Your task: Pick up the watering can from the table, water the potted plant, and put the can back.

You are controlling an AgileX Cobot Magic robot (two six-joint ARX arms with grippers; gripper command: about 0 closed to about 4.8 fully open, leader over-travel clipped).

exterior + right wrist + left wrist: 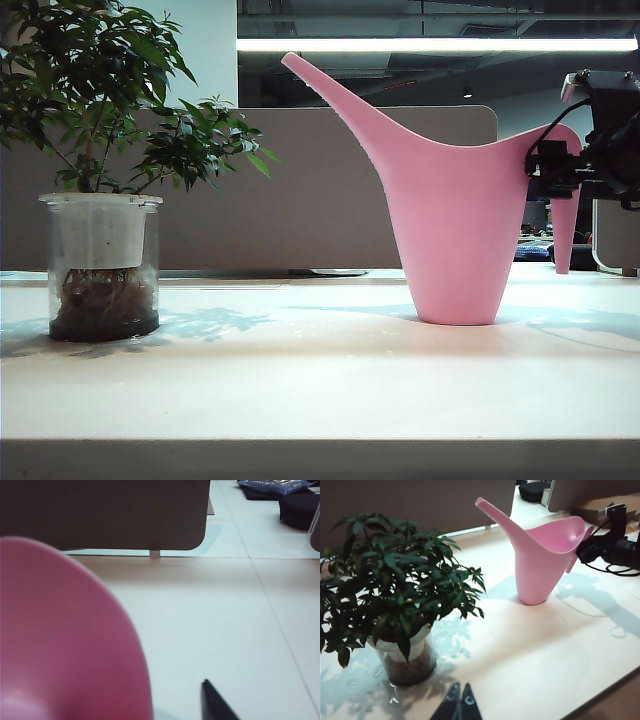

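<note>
Exterior view: the watering can (455, 235) stands upright on the table (320, 390), right of centre. Its spout rises toward the upper left of the frame, pointing at the potted plant (100, 180) at the left. Its downturned handle (566, 205) lies at the right edge. The right gripper (552, 172) sits level at the top of that handle, touching or just beside it. Finger spacing cannot be read here.

Left wrist view: the can is at upper right, the right gripper (584, 554) against its handle side. The plant fills the left half. The left gripper (460, 704) shows at the bottom edge, its fingers together, near the jar and well apart from the can. The right arm is the nearer one.

Right wrist view: pink plastic, probably the handle, fills the lower left, blurred. One dark fingertip (216, 705) appears at the bottom, clear of the pink surface. The other is hidden, but the right gripper is open; how far, and whether it is closing, cannot be determined. The coming grasp depends on the handle lying between the fingers.
</note>
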